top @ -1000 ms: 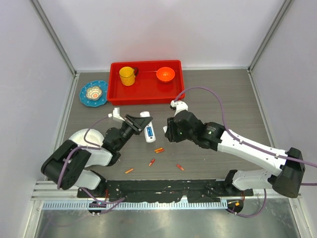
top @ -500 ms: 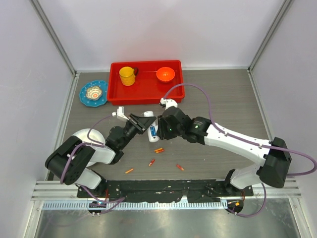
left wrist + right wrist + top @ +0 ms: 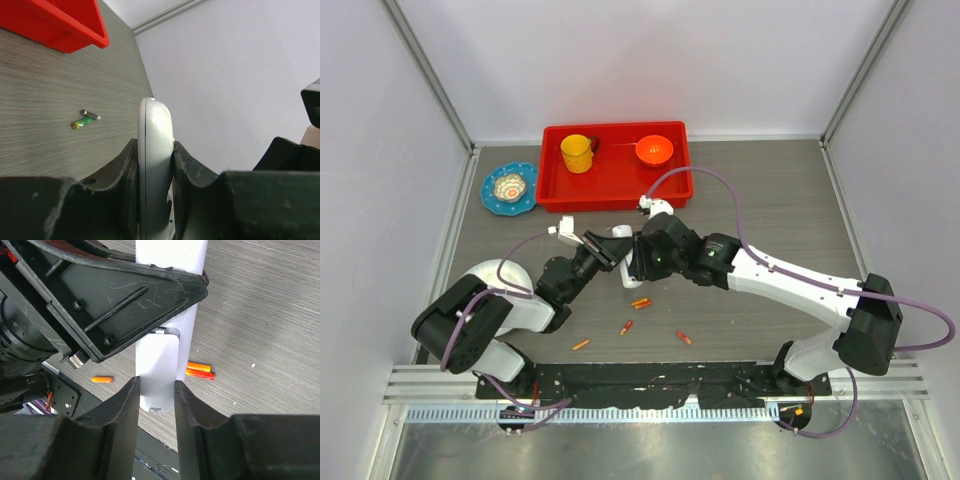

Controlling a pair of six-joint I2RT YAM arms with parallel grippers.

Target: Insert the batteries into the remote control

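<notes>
**Grey table [image 3: 770, 200], both grippers meeting at the remote control [image 3: 156, 125]**

Grey wood-grain board carries everything. The two arms reach in from the near edge and meet just in front of the red tray [image 3: 615, 178], which sits at the far side with a yellow cup [image 3: 577, 153] and an orange bowl [image 3: 654, 150] inside. A blue plate [image 3: 492, 205] lies just left of the tray.

The left gripper [image 3: 155, 147] is clamped on the remote control, whose thin edge stands between its fingers, lifted off the table. The right gripper [image 3: 156, 382] faces it from the other side. Its fingers hold the loose white cover panel against the remote's free end.

The batteries [image 3: 640, 302] lie loose on the table below the grippers. An orange pair touch side by side, and three single ones are scattered nearer the arm bases. The left wrist view shows a green one [image 3: 82, 122] beside a dark one.
</notes>
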